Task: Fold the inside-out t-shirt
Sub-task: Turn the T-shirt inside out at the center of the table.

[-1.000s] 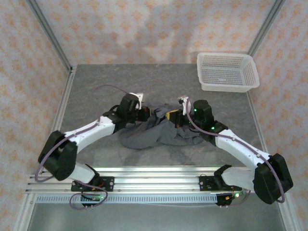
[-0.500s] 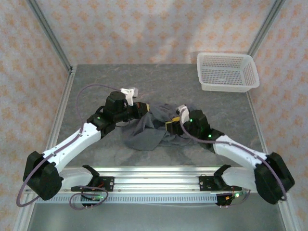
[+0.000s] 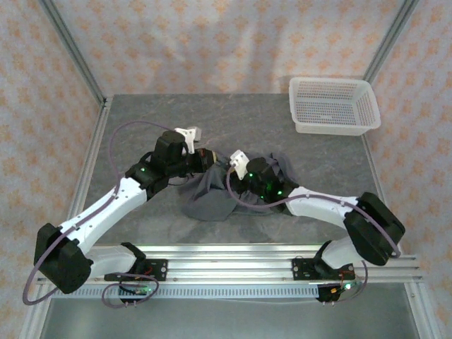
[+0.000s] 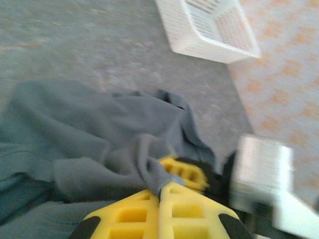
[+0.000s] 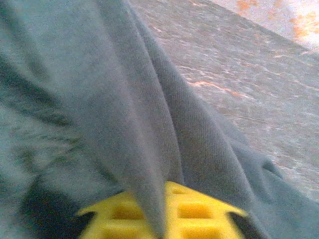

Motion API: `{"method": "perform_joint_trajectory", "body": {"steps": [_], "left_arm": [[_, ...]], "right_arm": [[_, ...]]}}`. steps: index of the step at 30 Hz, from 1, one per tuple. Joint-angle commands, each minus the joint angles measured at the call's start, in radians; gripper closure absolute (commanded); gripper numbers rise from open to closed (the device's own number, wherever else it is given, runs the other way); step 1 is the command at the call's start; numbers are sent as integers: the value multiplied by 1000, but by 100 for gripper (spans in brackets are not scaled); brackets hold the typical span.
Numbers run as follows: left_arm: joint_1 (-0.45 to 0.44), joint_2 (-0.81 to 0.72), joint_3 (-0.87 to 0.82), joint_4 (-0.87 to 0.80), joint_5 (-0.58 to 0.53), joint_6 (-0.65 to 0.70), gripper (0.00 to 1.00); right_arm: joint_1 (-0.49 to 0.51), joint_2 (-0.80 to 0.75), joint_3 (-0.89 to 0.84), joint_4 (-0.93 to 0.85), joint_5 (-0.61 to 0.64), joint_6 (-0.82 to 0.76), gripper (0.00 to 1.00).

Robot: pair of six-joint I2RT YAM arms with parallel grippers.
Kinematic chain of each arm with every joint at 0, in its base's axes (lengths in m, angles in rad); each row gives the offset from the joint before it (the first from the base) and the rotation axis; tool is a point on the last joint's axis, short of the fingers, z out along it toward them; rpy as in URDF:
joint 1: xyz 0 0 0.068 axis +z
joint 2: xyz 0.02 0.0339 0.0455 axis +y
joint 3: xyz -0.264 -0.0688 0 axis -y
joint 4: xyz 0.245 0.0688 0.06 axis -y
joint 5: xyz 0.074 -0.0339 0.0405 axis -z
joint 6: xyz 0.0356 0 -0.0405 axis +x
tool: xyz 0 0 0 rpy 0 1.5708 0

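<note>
**Grey table, shirt in a heap: two pinches too close together**

The mottled grey table sits inside patterned walls, with a white basket at its far right corner. The t-shirt lies crumpled near the middle of the table, a little toward the near edge and well apart from the basket. It is nowhere near flat, so I judge the folding proper has not begun.

My left claw is clamped on a ridge of the cloth, and I see the fabric squeezed between its yellow fingers. My right claw is likewise closed on a fold, which drapes over its tips. From above, the two sit just beside each other over the heap.

What worries me:
- I cannot tell which part of the shirt either claw holds. If both have layers from the same bunch, pulling apart will tighten the tangle rather than spread it.
- The cloth looks thin and soft, so a shallow pinch could slip out under tension and drop one side.
- The wrists are near enough that a careless swing could knock them together.
- A wide sweep toward the far right corner could drag cloth against the basket.
</note>
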Motion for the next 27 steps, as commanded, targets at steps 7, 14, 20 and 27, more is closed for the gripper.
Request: {"method": "perform_joint_trajectory", "body": {"steps": [7,14,20,27], "left_arm": [[140,215,-23,49,-157,81,95],[140,165,-101,110,-177,72,44],[54,-161,-181,-10,-298,130,40],[-214,-191,-179,7,-449,107,41]], "right_arm": [[-115,-240,-27,85,-830,383,100],[-181,-221,-47,196,-716,521,100],[-195,-132,35,33,-628,469,100],[-197,-70,71,49,-663,494,100]]}}
